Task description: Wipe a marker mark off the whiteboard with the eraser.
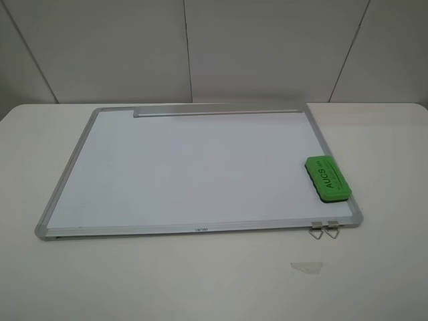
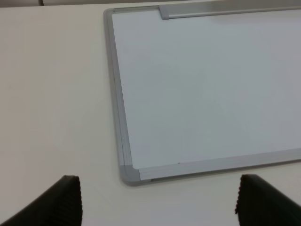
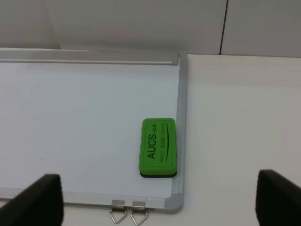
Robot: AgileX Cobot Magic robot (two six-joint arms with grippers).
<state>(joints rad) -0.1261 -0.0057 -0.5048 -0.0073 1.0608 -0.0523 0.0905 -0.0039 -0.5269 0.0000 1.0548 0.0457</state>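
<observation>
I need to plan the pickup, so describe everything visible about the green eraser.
The eraser is a bright green oblong block with rounded corners, black "AUCS" lettering on top and a dark layer underneath. It lies flat on the whiteboard, against the frame on the right side, near the corner with two metal clips. Nothing grips it; both sets of jaws are open and away from it.

From my seat I see neither arm in the high camera; only the wrist cameras show me anything of the robot. My left gripper (image 2: 157,202) has its two dark ribbed fingers (image 2: 66,200) spread wide apart, with nothing between them. My right gripper (image 3: 157,200) is likewise fully spread (just the black finger ends (image 3: 42,197) show), its gap bare too.
</observation>
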